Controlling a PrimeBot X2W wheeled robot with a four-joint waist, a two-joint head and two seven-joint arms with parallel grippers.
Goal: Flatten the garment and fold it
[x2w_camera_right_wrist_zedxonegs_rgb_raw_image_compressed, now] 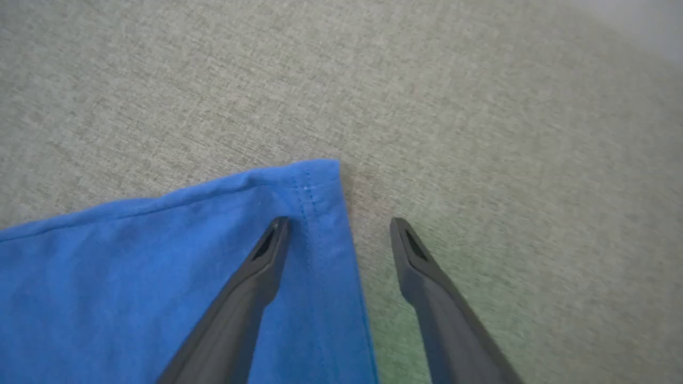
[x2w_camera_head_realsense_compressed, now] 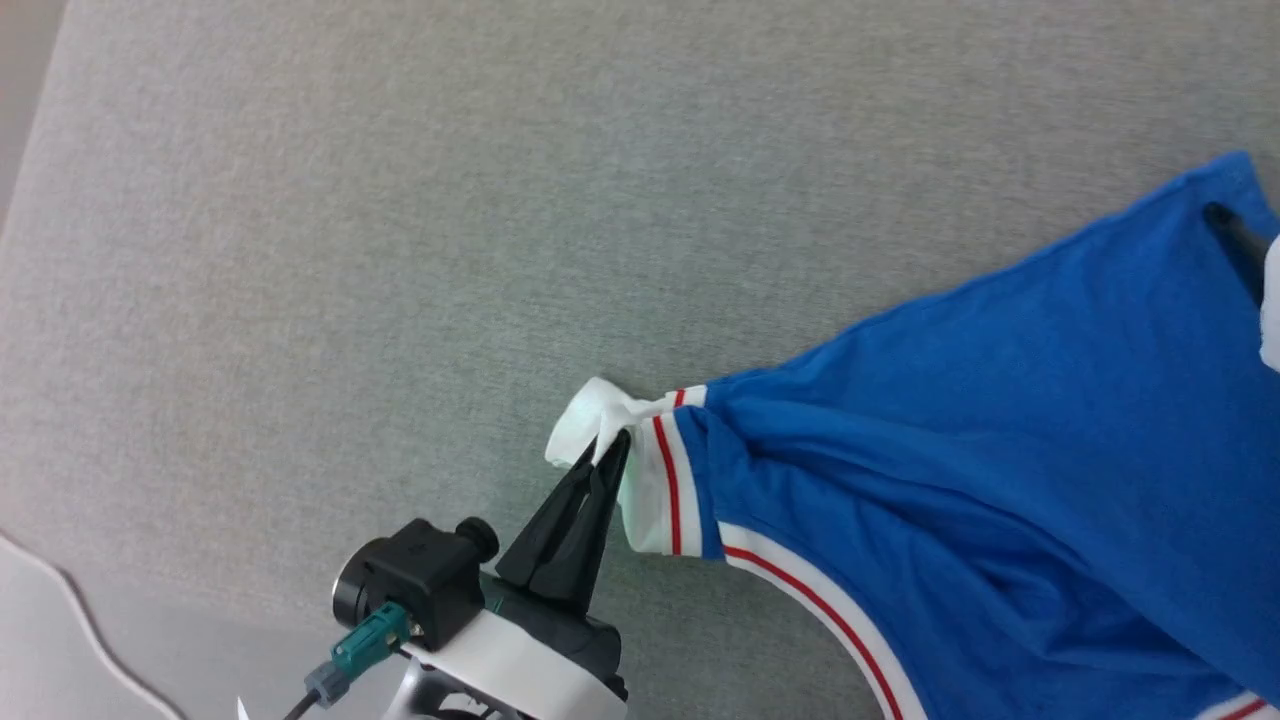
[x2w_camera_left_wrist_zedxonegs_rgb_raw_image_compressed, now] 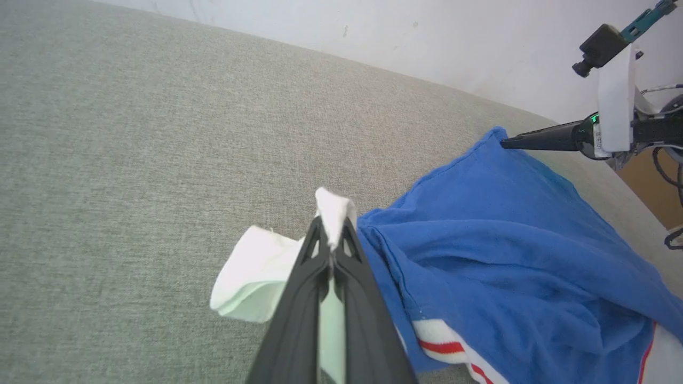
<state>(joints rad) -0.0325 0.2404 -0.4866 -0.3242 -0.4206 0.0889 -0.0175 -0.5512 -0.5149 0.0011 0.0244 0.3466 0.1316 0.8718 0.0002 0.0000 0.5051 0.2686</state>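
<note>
Garment (x2w_camera_head_realsense_compressed: 1000,420) lies bunched on the grey-green surface (x2w_camera_head_realsense_compressed: 350,200). Its blue body is toward the right and its white, red-striped sleeve (x2w_camera_head_realsense_compressed: 650,480) is near the middle. Left gripper (x2w_camera_head_realsense_compressed: 610,450): jaws pressed together, pinching the sleeve tip, with white cloth poking past them. Right gripper (x2w_camera_right_wrist_zedxonegs_rgb_raw_image_compressed: 339,224): jaws spread wide, straddling the blue hem corner (x2w_camera_right_wrist_zedxonegs_rgb_raw_image_compressed: 320,181), one over cloth and one over surface. Contact with the cloth can't be told. A white wall (x2w_camera_left_wrist_zedxonegs_rgb_raw_image_compressed: 427,37) stands behind the surface. A brown panel (x2w_camera_left_wrist_zedxonegs_rgb_raw_image_compressed: 653,197) and cables (x2w_camera_left_wrist_zedxonegs_rgb_raw_image_compressed: 673,170) sit beside the right arm.
</note>
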